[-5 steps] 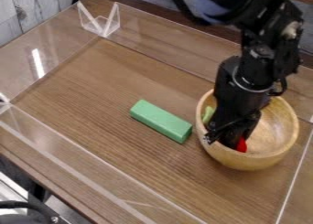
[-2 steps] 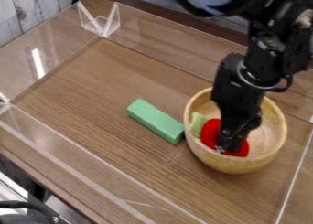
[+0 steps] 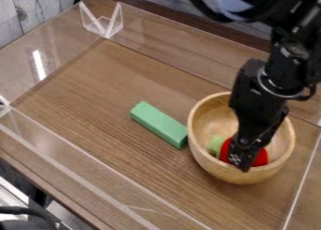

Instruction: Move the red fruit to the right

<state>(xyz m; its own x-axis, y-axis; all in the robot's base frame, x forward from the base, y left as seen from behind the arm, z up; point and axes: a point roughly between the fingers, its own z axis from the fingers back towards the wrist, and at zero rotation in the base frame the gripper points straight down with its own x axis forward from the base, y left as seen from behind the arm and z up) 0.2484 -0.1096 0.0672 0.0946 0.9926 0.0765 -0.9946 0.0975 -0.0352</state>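
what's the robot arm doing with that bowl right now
A single robot arm is reaching down into the wooden bowl on the right side of the table. Its fingers point down at the red fruit lying in the bowl, and they look open rather than clamped on it. A green block lies flat on the table just left of the bowl.

single raised view, angled down, table (image 3: 88, 93)
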